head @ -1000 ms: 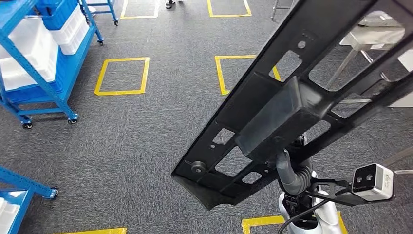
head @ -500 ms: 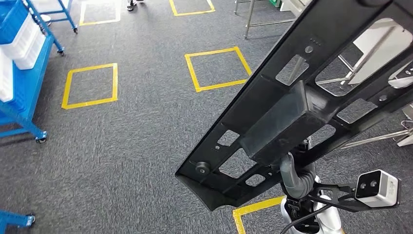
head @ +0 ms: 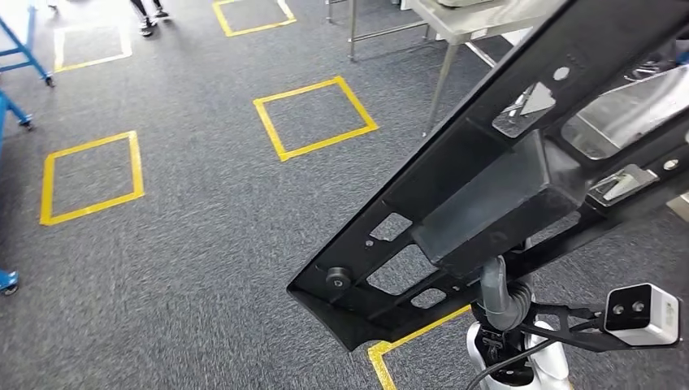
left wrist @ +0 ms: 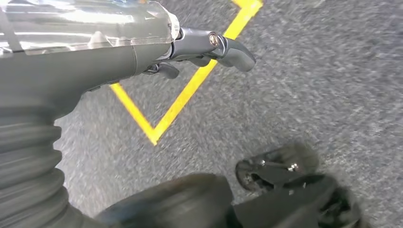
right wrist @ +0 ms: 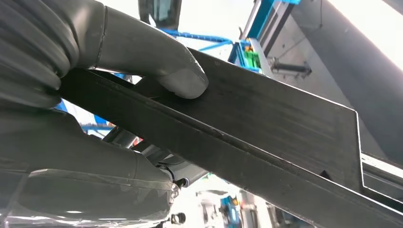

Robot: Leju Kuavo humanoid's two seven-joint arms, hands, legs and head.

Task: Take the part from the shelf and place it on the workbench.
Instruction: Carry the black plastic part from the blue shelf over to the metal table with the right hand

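The part [head: 504, 187] is a long black frame with several cut-outs, and it slants across the right half of the head view. My right hand [head: 499, 294] grips it from below near its boxy middle. In the right wrist view the thumb [right wrist: 161, 66] presses on the part [right wrist: 275, 118] and the fingers wrap under its edge. The metal workbench [head: 475, 18] stands at the top right, partly hidden behind the part. My left hand [left wrist: 204, 45] hangs over the carpet with its fingers held out and nothing in them.
Grey carpet carries yellow taped squares [head: 313, 118]. Wheeled blue shelf legs [head: 20, 57] stand at the far left edge. A person's feet [head: 150, 12] are at the top. The workbench's legs [head: 443, 77] reach down to the floor.
The camera has turned to the right: the floor squares and blue shelf slid left, and more of the workbench came into view. The part stays in my right hand.
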